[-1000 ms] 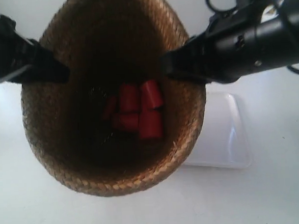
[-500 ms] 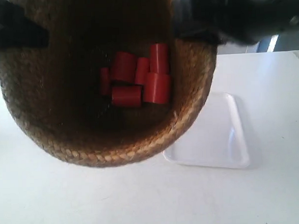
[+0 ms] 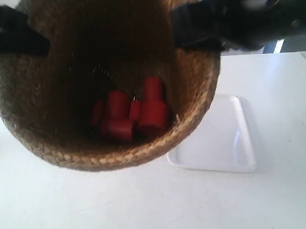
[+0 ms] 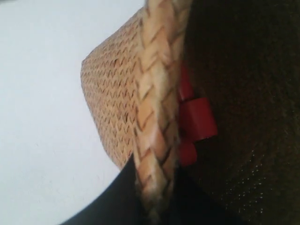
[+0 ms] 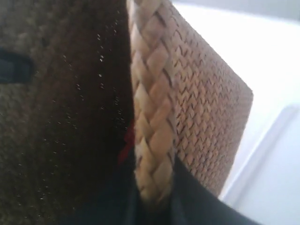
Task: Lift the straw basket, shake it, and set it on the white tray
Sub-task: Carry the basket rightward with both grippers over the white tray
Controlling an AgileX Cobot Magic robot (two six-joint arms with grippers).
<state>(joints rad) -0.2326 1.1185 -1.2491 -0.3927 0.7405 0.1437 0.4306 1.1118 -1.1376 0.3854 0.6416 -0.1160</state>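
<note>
The straw basket (image 3: 106, 66) hangs, rim pinched inside left fingers (image 4: 112, 202) and right fingers (image 5: 198, 207).

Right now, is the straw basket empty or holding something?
Not empty: several red cylinders lie clustered inside the straw basket, visible through its open top.

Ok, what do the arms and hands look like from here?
Both arms are black: the arm at the exterior view's right a thick rounded housing, the arm at the exterior view's left a blocky wedge. The left hand and right hand show plain black fingers. No cables or markings visible.
</note>
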